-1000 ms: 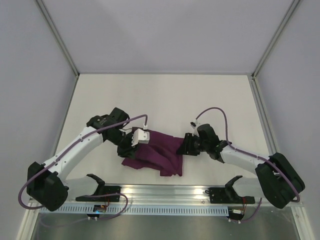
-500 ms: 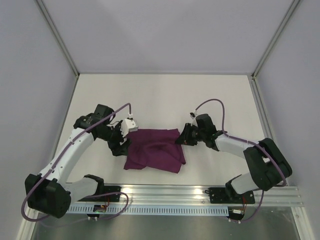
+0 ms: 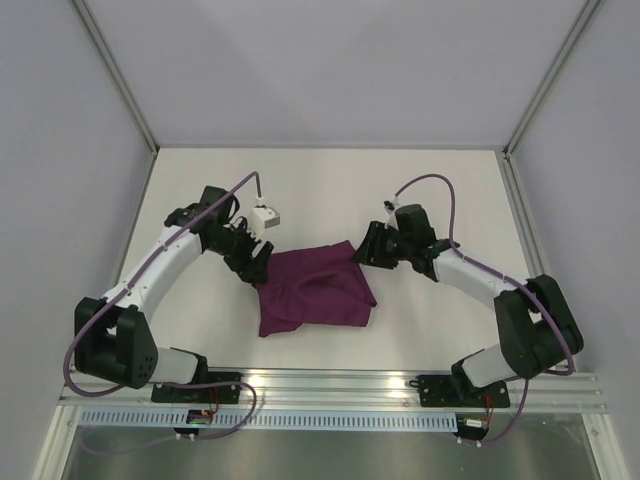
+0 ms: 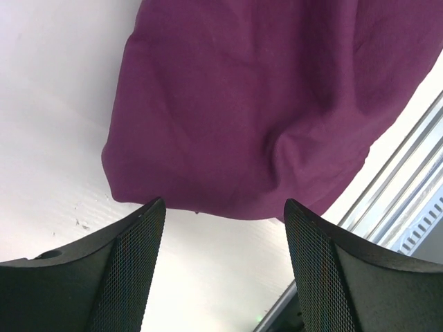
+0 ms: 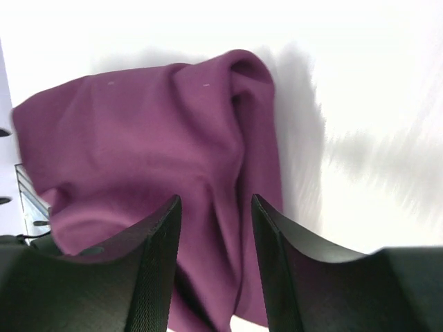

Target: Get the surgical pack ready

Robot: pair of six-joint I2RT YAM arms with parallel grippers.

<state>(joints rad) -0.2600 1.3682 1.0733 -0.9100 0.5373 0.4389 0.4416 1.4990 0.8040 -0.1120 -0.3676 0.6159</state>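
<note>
no text, label, brand, number or sign can be read in any of the views.
</note>
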